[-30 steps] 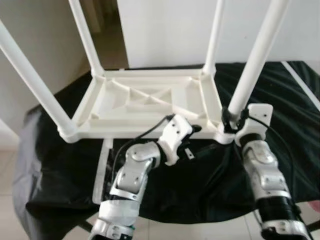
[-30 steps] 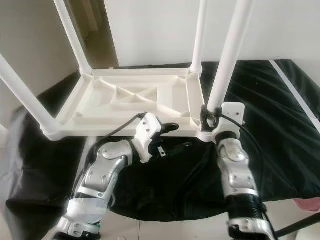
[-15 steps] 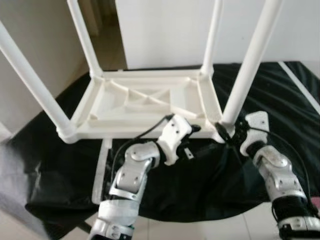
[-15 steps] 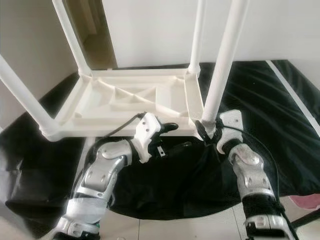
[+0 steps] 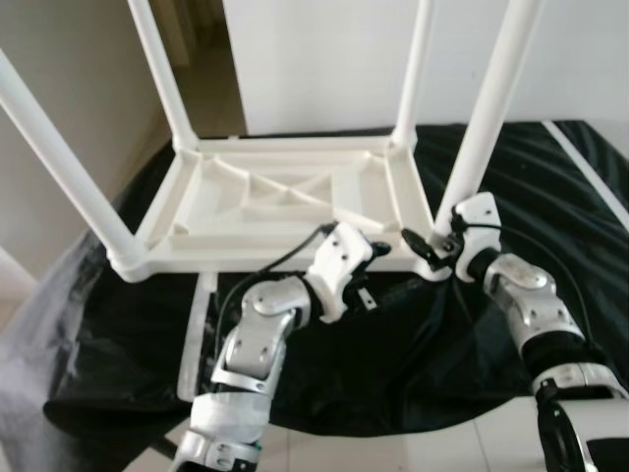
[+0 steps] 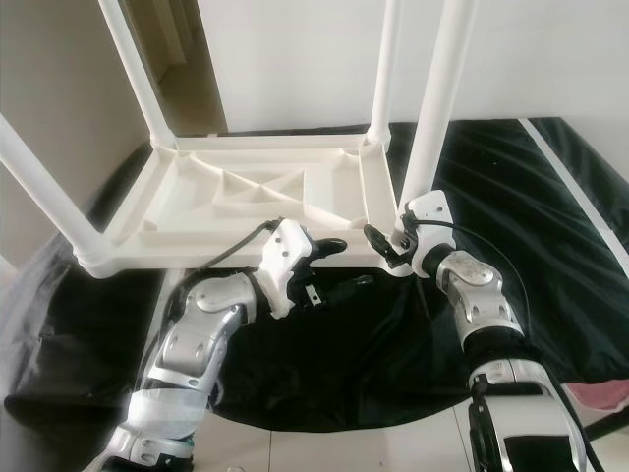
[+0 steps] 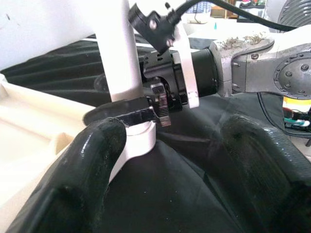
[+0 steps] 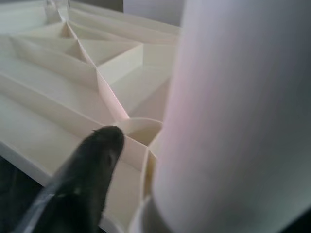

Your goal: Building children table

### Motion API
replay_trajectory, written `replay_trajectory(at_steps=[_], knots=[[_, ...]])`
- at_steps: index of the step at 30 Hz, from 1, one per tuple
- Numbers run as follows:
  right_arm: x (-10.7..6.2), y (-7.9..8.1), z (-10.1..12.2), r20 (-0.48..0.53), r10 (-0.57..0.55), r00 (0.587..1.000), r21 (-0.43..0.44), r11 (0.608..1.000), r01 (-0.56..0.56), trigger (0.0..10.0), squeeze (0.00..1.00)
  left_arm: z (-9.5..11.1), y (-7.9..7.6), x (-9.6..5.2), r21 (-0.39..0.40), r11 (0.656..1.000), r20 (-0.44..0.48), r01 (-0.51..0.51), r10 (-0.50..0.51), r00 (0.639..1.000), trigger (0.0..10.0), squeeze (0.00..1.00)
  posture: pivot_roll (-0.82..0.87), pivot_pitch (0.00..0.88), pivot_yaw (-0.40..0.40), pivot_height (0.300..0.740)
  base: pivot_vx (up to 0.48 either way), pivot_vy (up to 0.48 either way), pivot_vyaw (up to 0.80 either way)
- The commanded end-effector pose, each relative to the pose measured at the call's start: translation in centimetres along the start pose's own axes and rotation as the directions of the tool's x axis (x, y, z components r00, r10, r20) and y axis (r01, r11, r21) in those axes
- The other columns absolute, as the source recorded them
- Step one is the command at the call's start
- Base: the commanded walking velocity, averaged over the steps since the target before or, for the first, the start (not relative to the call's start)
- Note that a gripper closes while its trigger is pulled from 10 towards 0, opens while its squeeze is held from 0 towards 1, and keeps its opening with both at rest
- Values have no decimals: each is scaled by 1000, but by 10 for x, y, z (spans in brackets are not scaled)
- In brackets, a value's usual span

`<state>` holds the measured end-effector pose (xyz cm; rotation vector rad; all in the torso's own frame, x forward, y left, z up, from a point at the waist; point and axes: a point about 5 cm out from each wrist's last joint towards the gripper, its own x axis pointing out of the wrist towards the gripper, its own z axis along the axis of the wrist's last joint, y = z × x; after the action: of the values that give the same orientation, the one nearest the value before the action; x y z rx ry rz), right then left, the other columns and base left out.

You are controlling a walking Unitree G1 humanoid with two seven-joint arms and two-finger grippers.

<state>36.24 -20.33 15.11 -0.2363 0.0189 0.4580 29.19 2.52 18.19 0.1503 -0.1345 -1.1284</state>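
White plastic children's table (image 5: 285, 197) lying upside down on black cloth sheet (image 5: 413, 344), four smooth round tube legs up. We are closing right gripper (image 6: 391, 246) around near-right leg (image 5: 482, 128) at socket, fingers straddling, not clamped; best pressing straight down. Left gripper (image 5: 378, 254) spread, empty, hovering by ribbed near edge.
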Motion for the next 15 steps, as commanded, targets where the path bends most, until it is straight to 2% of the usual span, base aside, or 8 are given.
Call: replay_trajectory(at_steps=[1,13,14,15], knots=[[2,10,-11,-52,62,997,4,998,-61,0,0,-2,10,-3,-6,982,-14,-189,189,982,10000,0,-23,0,14,740,0,0,0],[-9,1,-26,-75,35,997,40,999,-32,0,0,-1,9,1,-5,985,-7,-170,170,985,10000,0,-45,0,27,740,0,0,0],[-10,-1,-27,-80,9,997,45,999,-6,4431,0,-1,9,1,-5,986,-7,-164,164,986,10000,0,-48,0,31,740,0,0,0],[-12,-2,-28,-83,-9,997,48,999,13,4431,0,-1,8,2,-5,987,-7,-160,160,987,10000,0,-48,0,31,740,0,0,0]])
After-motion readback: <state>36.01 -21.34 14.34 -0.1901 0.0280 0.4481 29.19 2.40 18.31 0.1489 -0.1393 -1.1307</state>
